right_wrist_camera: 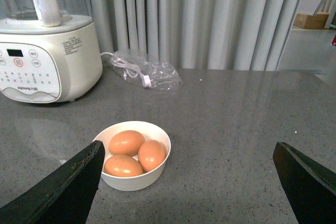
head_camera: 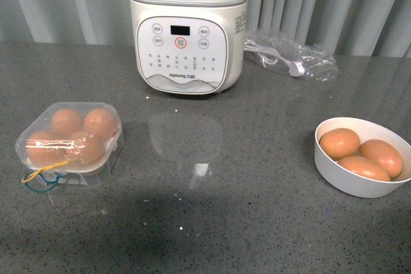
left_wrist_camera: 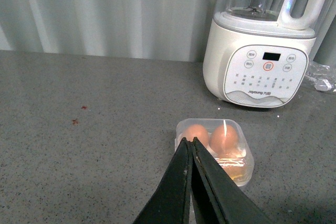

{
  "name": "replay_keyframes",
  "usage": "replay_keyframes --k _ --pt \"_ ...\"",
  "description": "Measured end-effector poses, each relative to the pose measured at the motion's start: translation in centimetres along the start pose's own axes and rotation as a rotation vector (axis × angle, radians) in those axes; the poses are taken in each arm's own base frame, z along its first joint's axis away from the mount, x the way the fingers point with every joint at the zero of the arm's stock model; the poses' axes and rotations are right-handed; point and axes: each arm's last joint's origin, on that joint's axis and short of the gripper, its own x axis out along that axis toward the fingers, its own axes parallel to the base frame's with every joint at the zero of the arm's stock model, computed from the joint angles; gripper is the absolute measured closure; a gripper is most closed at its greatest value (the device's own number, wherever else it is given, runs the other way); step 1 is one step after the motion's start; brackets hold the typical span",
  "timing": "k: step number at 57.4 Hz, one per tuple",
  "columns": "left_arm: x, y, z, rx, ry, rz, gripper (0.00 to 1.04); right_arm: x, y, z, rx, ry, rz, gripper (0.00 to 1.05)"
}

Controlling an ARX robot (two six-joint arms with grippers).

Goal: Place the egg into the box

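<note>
**Box full and lidded, three eggs in the bowl, both end effectors empty**

You've got the small clear plastic egg box (head_camera: 69, 138) at lower left of the front view, sitting on the grey speckled stone counter (head_camera: 212, 216). Its clear lid looks down over four orange-brown eggs, one per hollow. The glossy orange-brown egg (head_camera: 101, 122) in the box's upper right hollow sits just beside its neighbours. Blue and yellow bands (head_camera: 40, 179) hang off the box's lower left edge.

Right edge of the front view, mid height: round white bowl (head_camera: 361, 157) holding three more brown eggs (head_camera: 340, 143), all touching. Bowl and box are well apart, with bare counter between them.

Top centre of the front view: white blender base with touch panel (head_camera: 187, 38), clear jug on top. To its right, a clear plastic bag with a white cable (head_camera: 290, 56).

Left end effector (left_wrist_camera: 190, 141): dark fingers pressed together at the tips, nothing between them. In the left wrist view the tips overlap the box's near edge at lower centre of the frame; you can't tell from it whether they touch the box or sit above it.

Right end effector (right_wrist_camera: 189, 156): spread wide, fingers at lower left and lower right of the right wrist view, gripping nothing. The white bowl shows between them, closer to the lower left finger (right_wrist_camera: 68, 184).

Neither arm shows in the front view.
</note>
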Motion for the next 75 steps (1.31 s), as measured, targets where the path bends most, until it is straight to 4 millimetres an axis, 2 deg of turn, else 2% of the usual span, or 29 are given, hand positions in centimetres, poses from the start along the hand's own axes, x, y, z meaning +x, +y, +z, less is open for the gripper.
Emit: replay_keyframes --k 43,51,67,70,75 --pt "-1.9 0.0 0.1 0.0 -0.003 0.0 1.01 0.0 0.0 0.0 0.0 0.0 0.0 0.07" --pt "-3.0 0.0 -0.2 0.0 0.008 0.0 1.01 0.0 0.0 0.0 0.0 0.0 0.0 0.07" --pt "-3.0 0.0 -0.2 0.0 0.004 0.0 1.01 0.0 0.0 0.0 0.0 0.0 0.0 0.07" --pt "-3.0 0.0 -0.2 0.0 0.004 0.0 0.96 0.0 0.0 0.0 0.0 0.0 0.0 0.07" --pt "-3.0 0.0 -0.2 0.0 0.003 0.0 0.75 0.0 0.0 0.0 0.0 0.0 0.0 0.07"
